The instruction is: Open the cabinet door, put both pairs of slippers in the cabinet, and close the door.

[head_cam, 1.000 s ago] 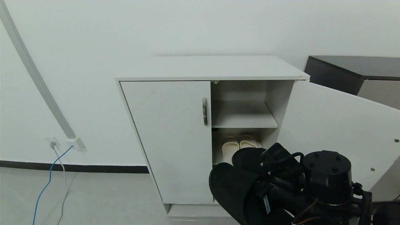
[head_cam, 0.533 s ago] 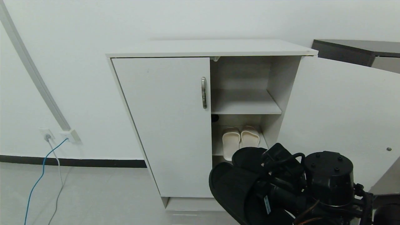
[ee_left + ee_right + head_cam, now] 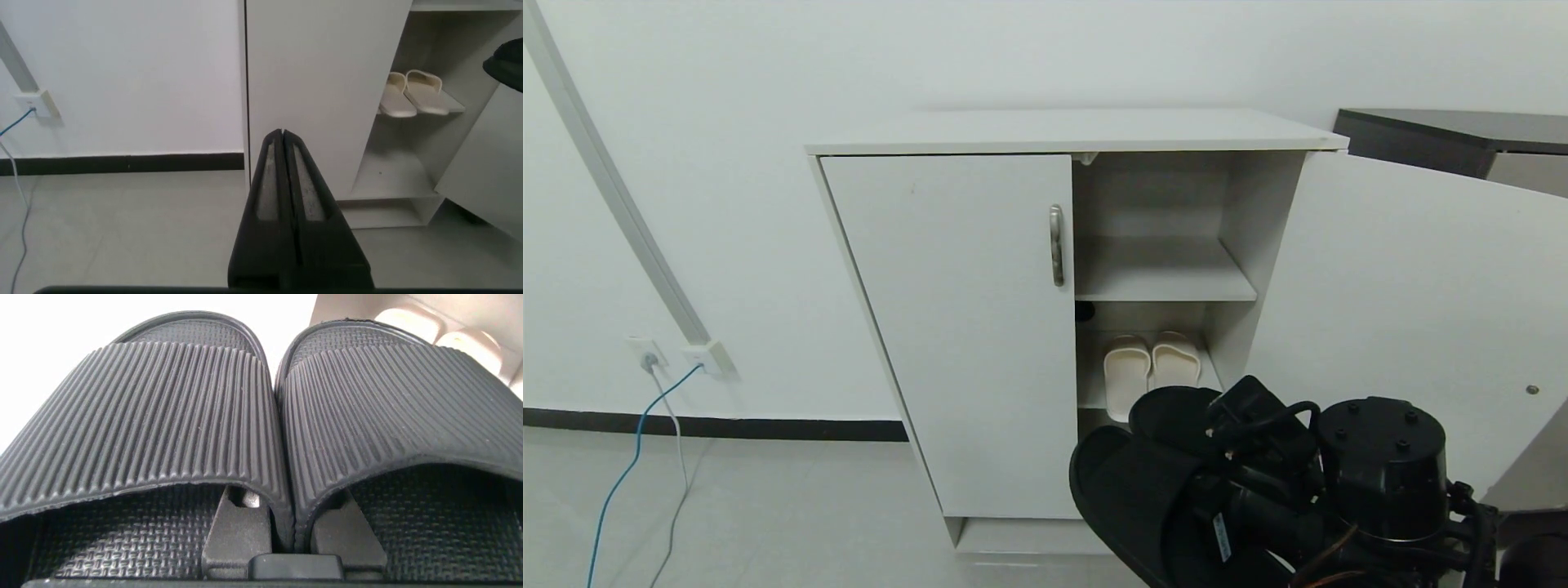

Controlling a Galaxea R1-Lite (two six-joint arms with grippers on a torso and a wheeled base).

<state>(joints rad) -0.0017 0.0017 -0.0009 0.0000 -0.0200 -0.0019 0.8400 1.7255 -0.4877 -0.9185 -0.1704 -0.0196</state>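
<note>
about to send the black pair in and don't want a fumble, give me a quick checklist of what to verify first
1. Is the right door swung open? ok.
2. Are the black slippers clamped in the right gripper? ok, both inner edges sit between its fingers.
3. Are the white slippers already inside? ok, they lie under the upper shelf.
4. Does that upper shelf have room for the black pair? ok, as far as the head view shows.
5. Is the left gripper out of the way? ok, it is shut, holds nothing and is back from the opening.
6. Is the grip firm enough for the reach? cannot tell.
</note>
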